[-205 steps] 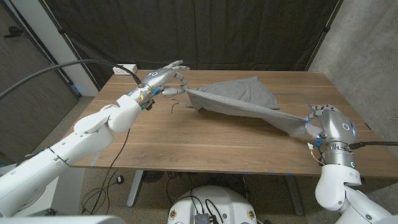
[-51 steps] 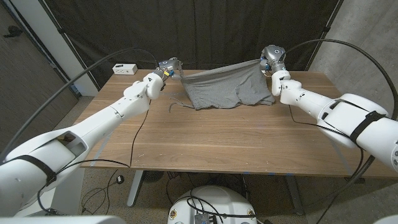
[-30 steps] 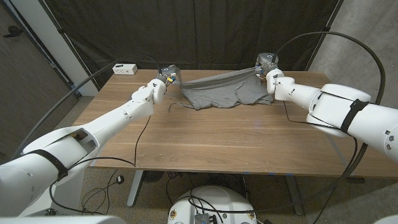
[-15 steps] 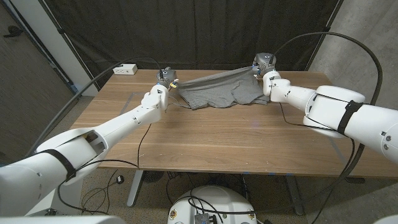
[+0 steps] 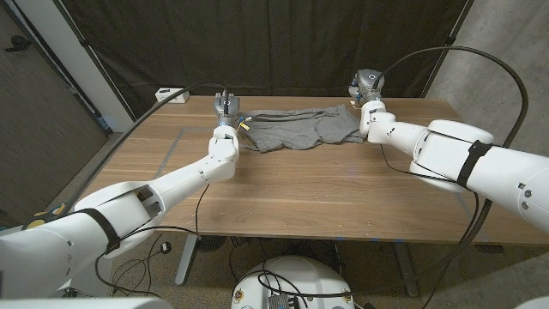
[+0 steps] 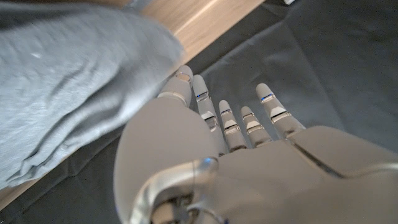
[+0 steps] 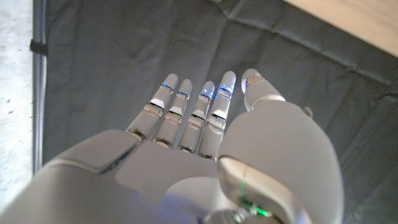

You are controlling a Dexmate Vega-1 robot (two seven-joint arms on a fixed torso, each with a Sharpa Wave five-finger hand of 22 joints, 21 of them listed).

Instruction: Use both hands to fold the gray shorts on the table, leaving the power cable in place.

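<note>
1. Shorts [image 5: 300,129] lie spread along the far part of the bench [image 5: 326,189], gray cloth gathered in a low, rumpled band between the two hands, resting on the wood rather than hanging in the air.

2. Left hand [image 5: 226,106] stands at the cloth's left end, near the far edge. In the left wrist view its fingers [image 6: 231,119] are straight and slightly spread, closed on nothing, with the gray cloth [image 6: 68,81] lying just beside them. I judge it to be free of the cloth.

3. Right hand [image 5: 367,85] sits above the cloth's right end, at the far edge. Its fingers [image 7: 199,115] are extended side by side in the right wrist view, holding nothing, with mostly dark curtain beyond them.

4. The placement makes sense: each hand is at one end of the garment, though the cloth lies loose and rumpled, with uneven edges.

5. A thin dark cable [image 5: 403,167] hangs from the right forearm, apart from the shorts; whether it is the power cable I cannot tell. A white power strip [image 5: 171,93] sits at the far left corner, well away from the cloth.

6. Folding proper seems not yet complete; the next grasp should likely take the near or far hem at both ends.
</note>
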